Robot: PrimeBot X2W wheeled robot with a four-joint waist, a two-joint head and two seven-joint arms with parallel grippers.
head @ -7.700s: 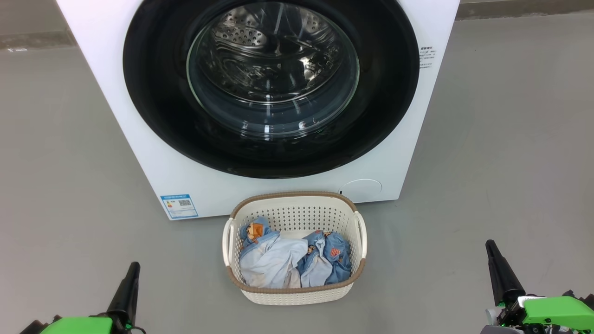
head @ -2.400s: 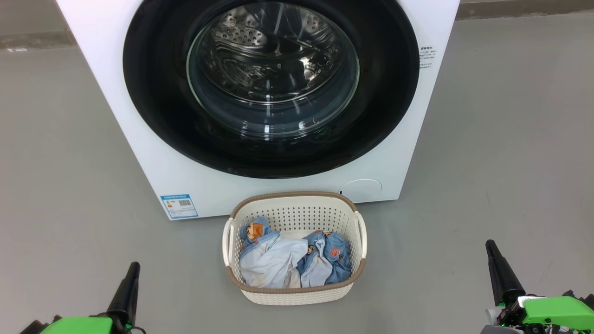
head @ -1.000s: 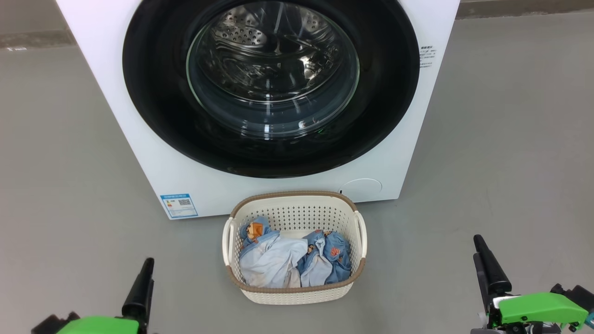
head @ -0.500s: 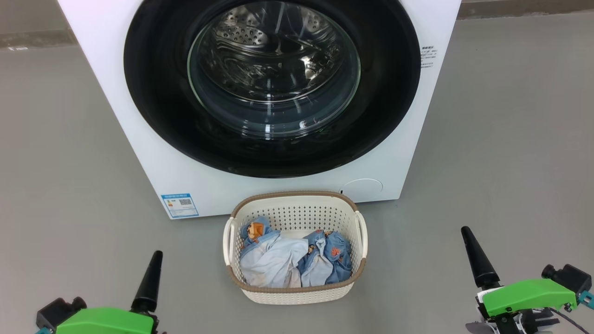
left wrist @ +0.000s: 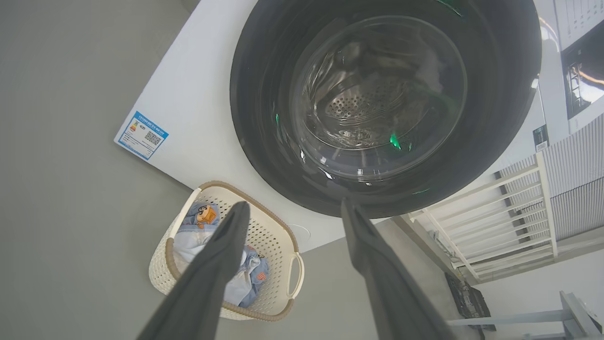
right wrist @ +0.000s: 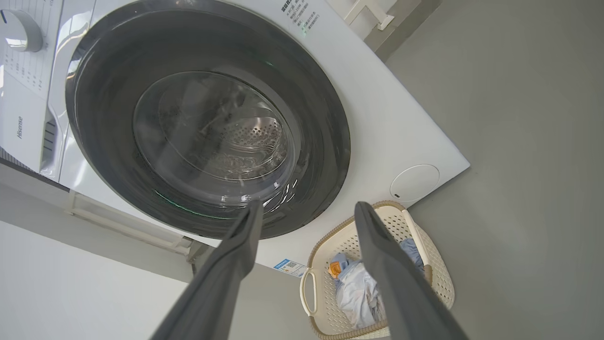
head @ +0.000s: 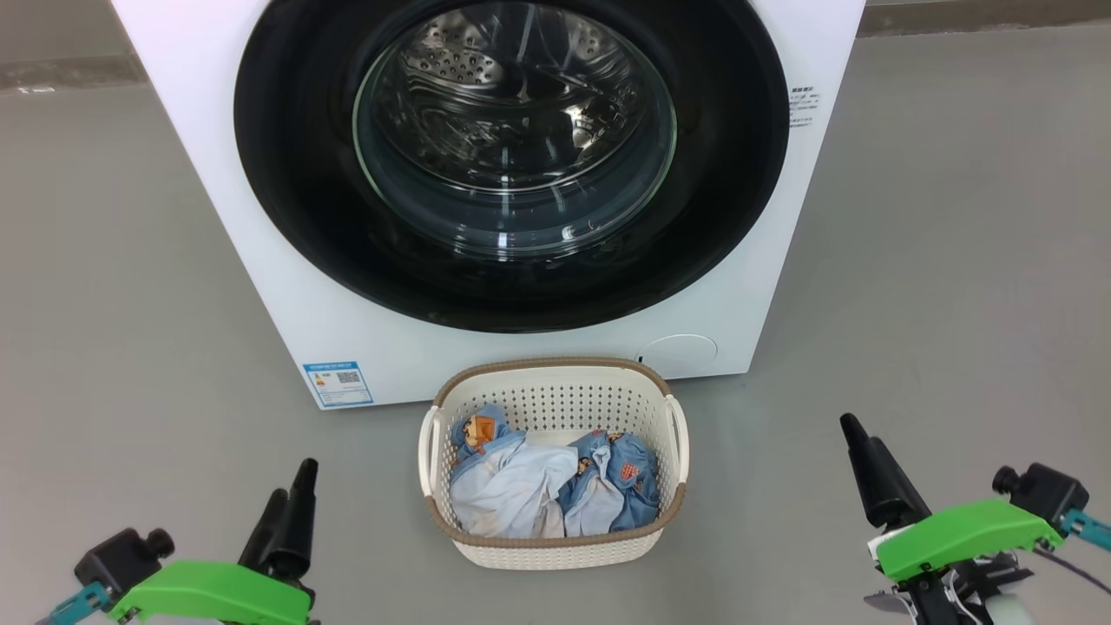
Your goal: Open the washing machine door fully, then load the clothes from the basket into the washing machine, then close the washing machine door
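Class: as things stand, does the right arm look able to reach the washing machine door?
Probably yes: the open, empty right end effector faces the washing machine door, nothing between; the basket sits aside.

Left claw (head: 293,482) is rising from the bottom of the head view and edging inward over the floor toward the basket (head: 552,555), with its second finger coming into sight. Right claw (head: 861,438) is climbing higher and sliding inward too. Left green wrist cover (head: 213,590) and right green wrist cover (head: 959,534) are showing more, with black knobs emerging behind them.
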